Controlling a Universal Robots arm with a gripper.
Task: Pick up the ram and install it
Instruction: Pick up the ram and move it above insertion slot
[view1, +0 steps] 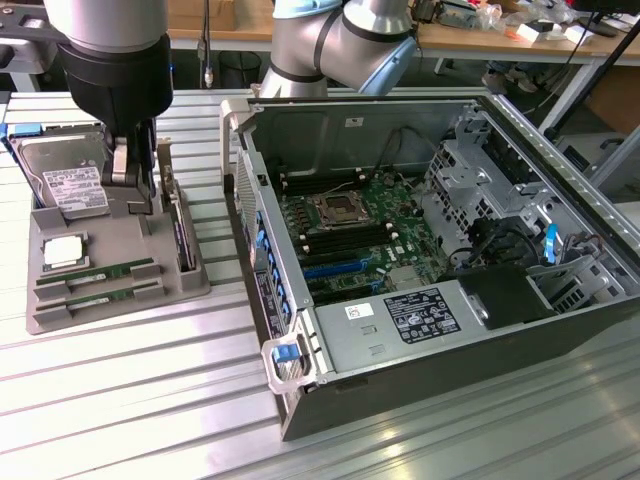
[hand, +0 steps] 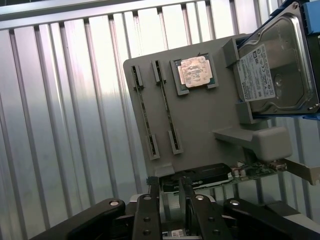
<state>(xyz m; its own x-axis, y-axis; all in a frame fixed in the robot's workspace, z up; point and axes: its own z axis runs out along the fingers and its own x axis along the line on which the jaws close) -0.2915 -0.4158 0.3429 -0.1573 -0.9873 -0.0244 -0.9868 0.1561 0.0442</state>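
Note:
Two ram sticks lie side by side in slots of the grey tray (view1: 120, 310): one ram (view1: 95, 271) and a second ram (view1: 100, 295) nearer the tray's front. The wrist view shows them as thin dark strips, ram (hand: 141, 112) and ram (hand: 166, 106). My gripper (view1: 135, 195) hangs over the back of the tray, between the hard drive and the upright card, apart from the sticks. Seen from the wrist, the gripper (hand: 170, 187) is open with nothing between its fingers (hand: 152, 200). The open computer case (view1: 300, 400) lies to the exterior view's right, its motherboard (view1: 350, 225) exposed.
The tray also holds a silver hard drive (view1: 70, 185), a CPU (view1: 62, 252) and an expansion card (view1: 183, 235) standing on edge. A ribbed metal table (view1: 150, 400) carries everything. The case wall (view1: 245, 190) stands close to the tray. Cluttered benches are behind.

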